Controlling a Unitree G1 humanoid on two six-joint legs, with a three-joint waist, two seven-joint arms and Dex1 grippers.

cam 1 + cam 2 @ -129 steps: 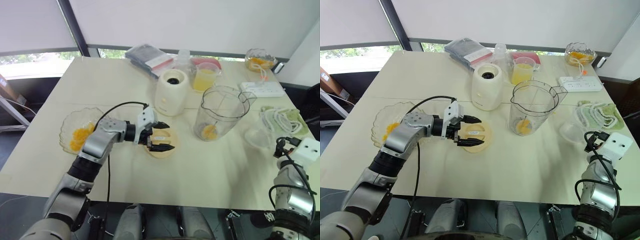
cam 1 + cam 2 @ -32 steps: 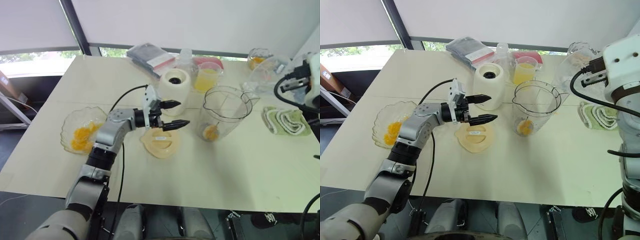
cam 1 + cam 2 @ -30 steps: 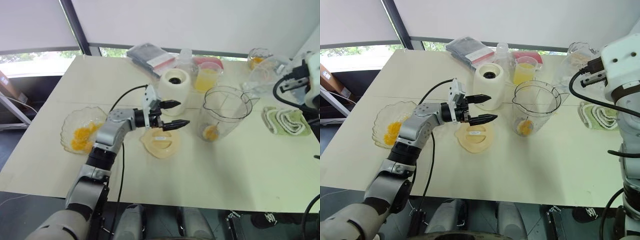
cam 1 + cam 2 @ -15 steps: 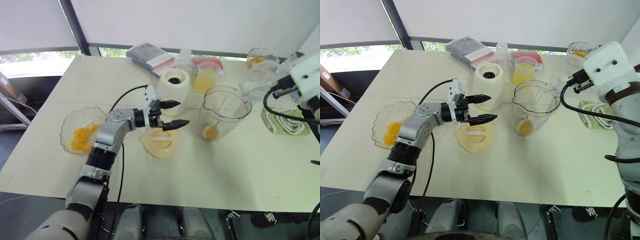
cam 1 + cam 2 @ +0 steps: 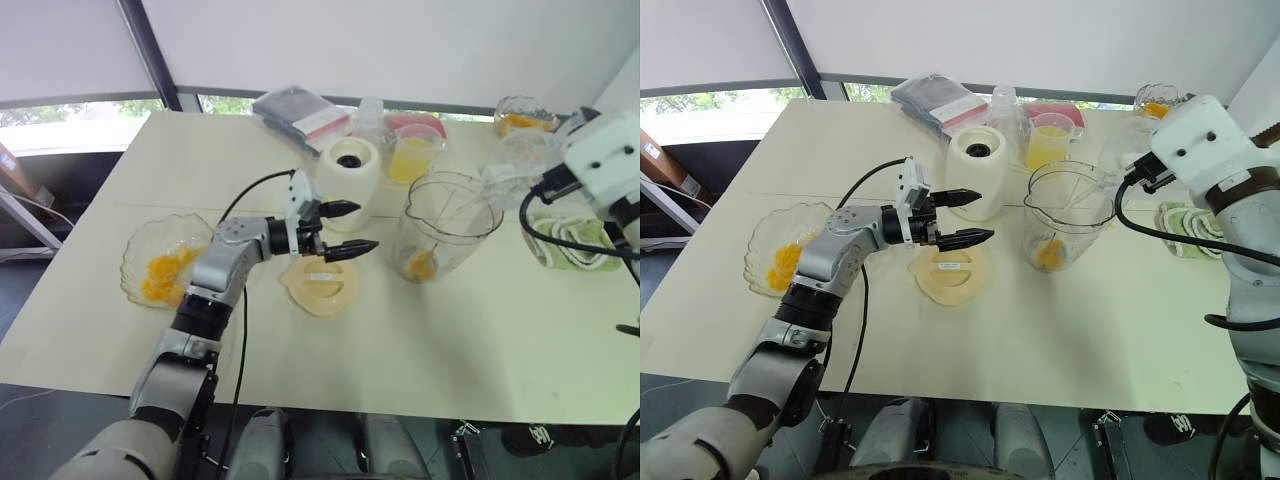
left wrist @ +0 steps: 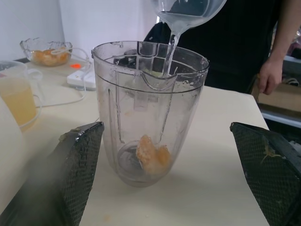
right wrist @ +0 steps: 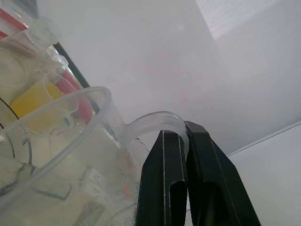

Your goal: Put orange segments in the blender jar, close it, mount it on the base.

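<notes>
Here blender jar (image 6: 149,110) beyond open left gripper (image 6: 171,176) fingers

The blender jar (image 5: 445,226) stands upright on the table (image 5: 420,350), a few orange segments (image 5: 421,263) at its bottom. Just beside the jar, toward the robot's left, is the cream base (image 5: 346,178), and in front of the base the left gripper (image 5: 343,229) hovers spread wide above a cream lid (image 5: 323,285). On the jar's other side, the right arm tilts a clear cup (image 5: 515,165) over the jar's rim.

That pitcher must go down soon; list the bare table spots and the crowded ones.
Bare: the near strip of the table, in front of the cream lid and blender jar. Crowded: the far edge around the base and juice cup.
</notes>
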